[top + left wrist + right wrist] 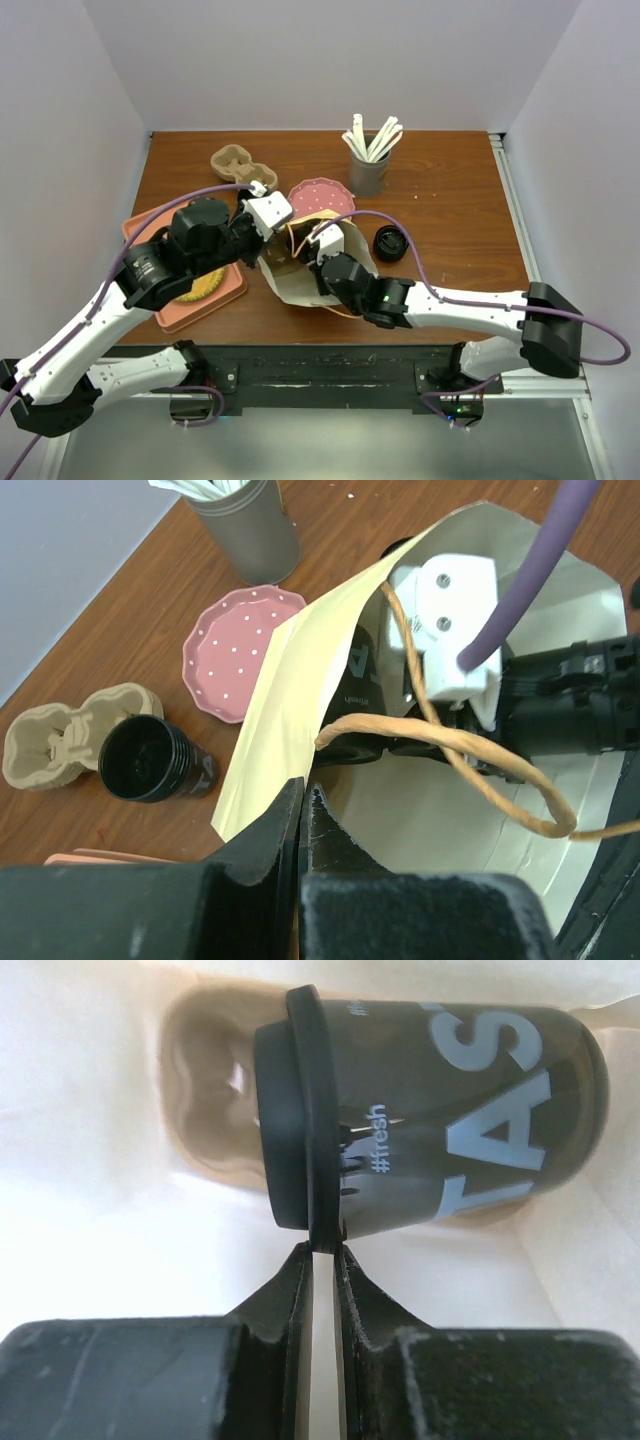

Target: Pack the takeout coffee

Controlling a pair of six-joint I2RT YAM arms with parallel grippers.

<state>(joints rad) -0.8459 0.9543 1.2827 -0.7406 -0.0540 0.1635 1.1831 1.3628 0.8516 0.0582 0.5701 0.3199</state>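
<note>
**Cup sits in the bag, one hand holds the bag open**

At the left of the top view a pink tray [205, 308] lies on the brown table [450, 210]. A brown cardboard cup holder [240, 165] sits in the upper left.

The left gripper [303, 795] is closed tight. It pinches the edge of the paper bag [290, 680] and holds it open in the middle of the table.

The coffee cup [450, 1130] is inside the bag. It is black with pale letters and has a black lid [290, 1110]. In the right wrist view it fills the upper part of the frame.

The right gripper [322, 1255] reaches into the bag. Its fingers are almost closed, with only a thin slit between them. The tips meet the rim of the lid, but it is not clear if they really pinch it.

Just beyond the bag's top is a pink dotted plate [320, 193]. Further right a grey pot [368, 172] holds white sticks. A small black cup [390, 243] stands just right of the bag.
</note>
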